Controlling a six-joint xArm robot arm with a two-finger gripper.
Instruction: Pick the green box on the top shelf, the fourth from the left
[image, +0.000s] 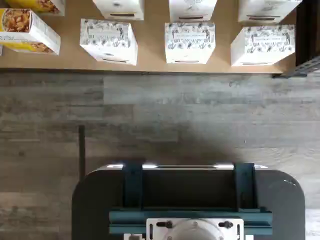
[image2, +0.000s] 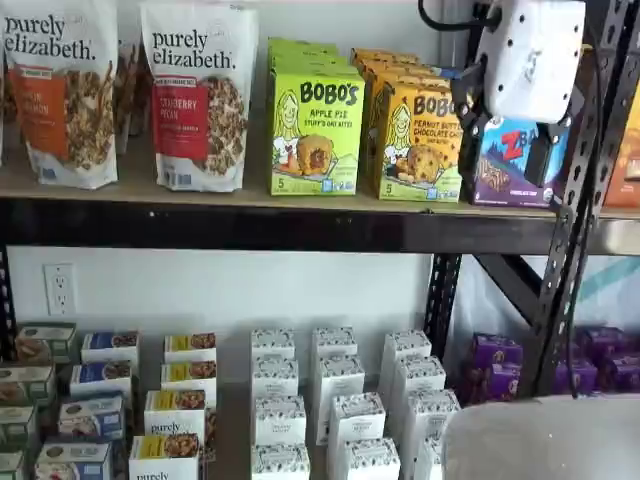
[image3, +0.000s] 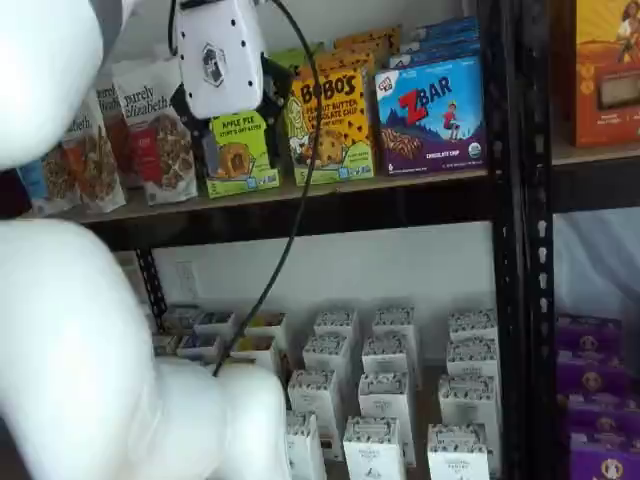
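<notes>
Even indoor light, soft shadow under the top shelf (image2: 250, 228), white arm (image3: 90, 340) blurred up close, glare strip on the dark mount (image: 187, 166).

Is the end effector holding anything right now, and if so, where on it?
Nothing is held. In both shelf views the end effector hangs in front of the top shelf with nothing between its fingers; the green box stands there ungripped.

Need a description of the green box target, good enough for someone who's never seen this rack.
Start at the top shelf, the tan board with a thick black front rail. On it, right of the three front white Purely Elizabeth granola bags, stands the green box: an upright lime-green Bobo's Apple Pie carton. Its right-hand neighbour, the yellow-orange Bobo's peanut butter carton, is the same shape; only the green colour and Apple Pie wording differ.
</notes>
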